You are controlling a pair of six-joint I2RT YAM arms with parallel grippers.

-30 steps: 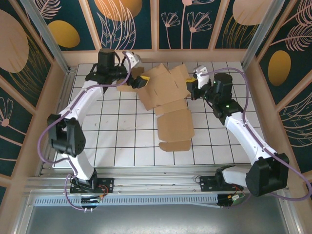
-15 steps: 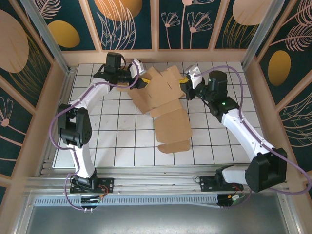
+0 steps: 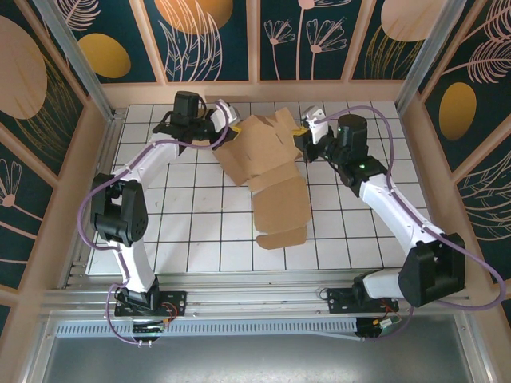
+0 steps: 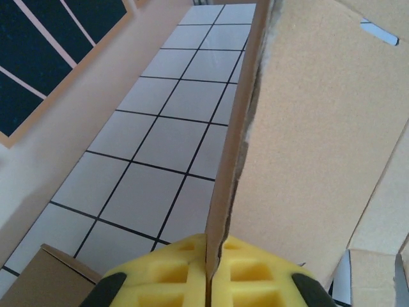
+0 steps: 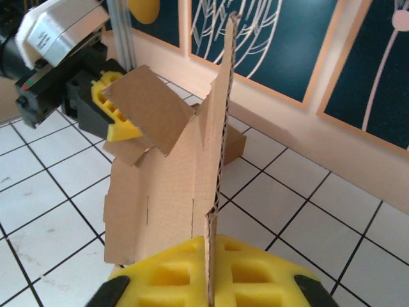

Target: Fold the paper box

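Note:
The paper box [image 3: 267, 163] is an unfolded brown cardboard blank, its far half raised off the tiled table and its near flaps trailing flat towards me. My left gripper [image 3: 226, 128] is shut on the blank's far left panel; in the left wrist view its yellow pads [image 4: 172, 272] pinch the cardboard edge [image 4: 319, 128], which stands upright. My right gripper [image 3: 303, 140] holds the far right side. Its yellow pads [image 5: 255, 275] press on an upright corrugated panel [image 5: 166, 192]. The left gripper [image 5: 112, 112] shows beyond that panel, on a bent flap.
The white tiled table [image 3: 184, 215] is walled by wooden panels with dark floral prints [image 3: 200, 32]. Aluminium posts [image 3: 76, 56] stand at the back corners. Open tiles lie to the left and right of the box's near flaps [image 3: 283, 235].
The left gripper has closed from wide open onto the box's far left panel. The right gripper moved slightly inward, and the box's far half shifted left with it.

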